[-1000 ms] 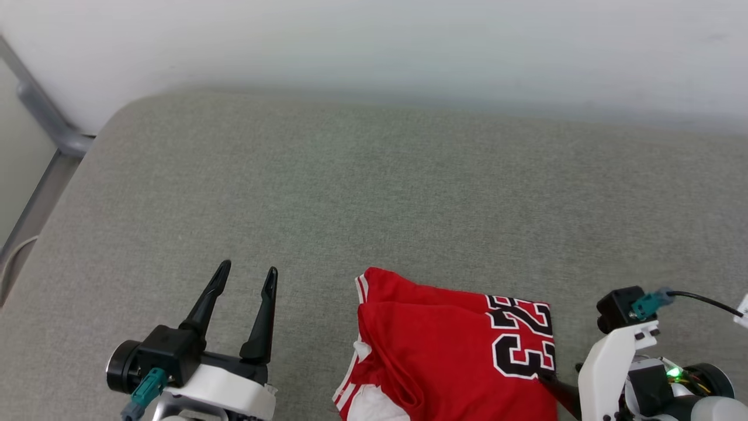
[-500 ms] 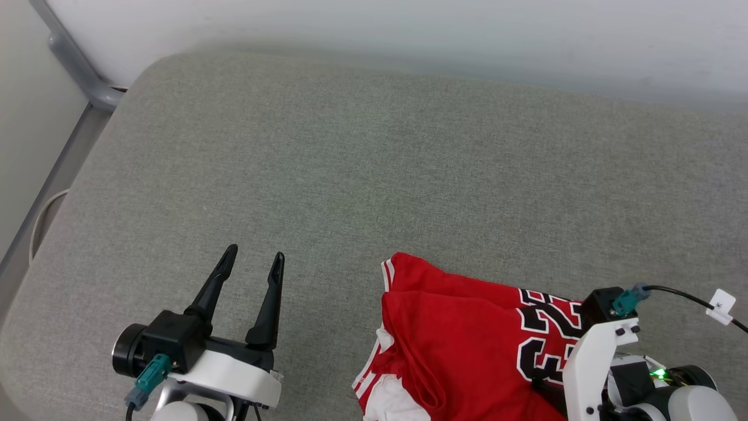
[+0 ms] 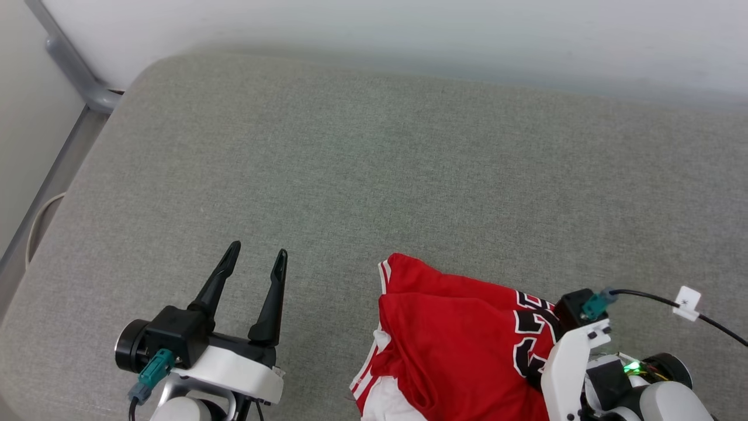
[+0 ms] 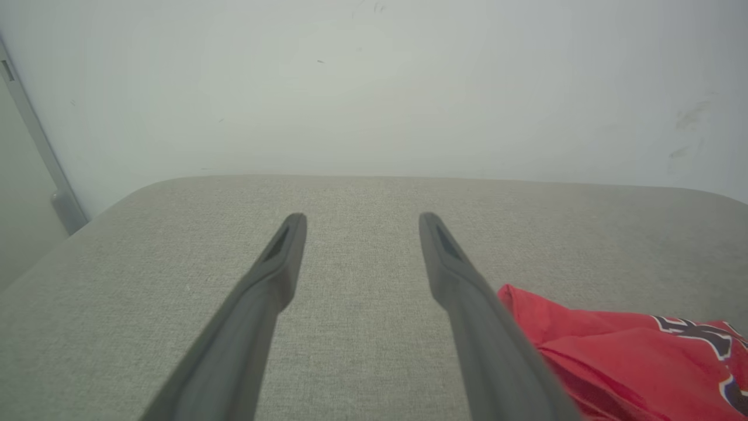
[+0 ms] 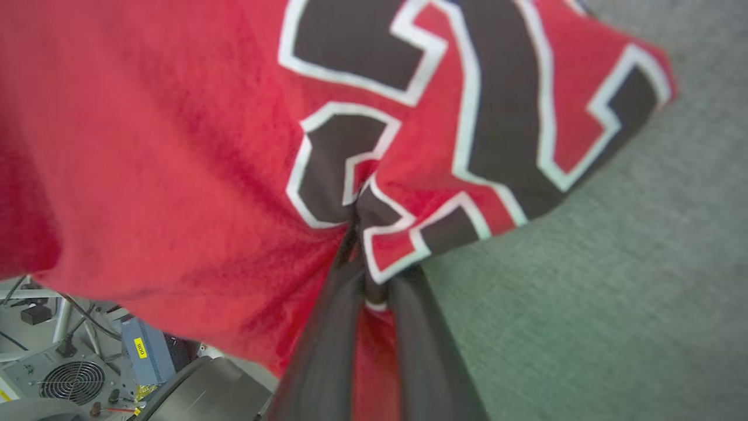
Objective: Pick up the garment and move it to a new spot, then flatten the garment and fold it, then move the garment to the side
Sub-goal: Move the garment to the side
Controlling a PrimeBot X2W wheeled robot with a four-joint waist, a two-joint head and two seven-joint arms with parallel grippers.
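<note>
- Garment (image 3: 456, 345): red jersey, bunched and partly doubled over on itself. It lies at the near right of the grey fabric-covered table (image 3: 362, 164).
- The black-and-white block number faces up on its right part. Striped trim and a white sleeve patch show at its near-left edge.
- In the right wrist view the near side of the cloth reaches past the table edge, with floor equipment visible beneath it.
- Right gripper (image 5: 357, 234): clenched on the garment. The two dark fingers pinch a tuck of cloth at the lower edge of the number, and the fabric puckers toward the pinch.
- Left gripper (image 3: 258, 251): released, fingers spread wide, holding nothing. It hovers over bare table just left of the garment and does not touch it.
- Handling, as I judge it: light, limp knit with no stiffness of its own.
  - It will drape and swing from any single hold, and loose layers may trail or unfold when lifted.
  - The smooth jersey weave looks a little slippery, so a shallow pinch could slide off.
  - It is not fragile.
- Where to hold: the present pinch gathers more than one layer, which is good enough for carrying it to a new spot.
- For flattening, better holds would be two separated points on an outer edge, such as shoulders or hem corners, one per gripper.
- Risk: the overhanging cloth may drag on the table edge.
</note>
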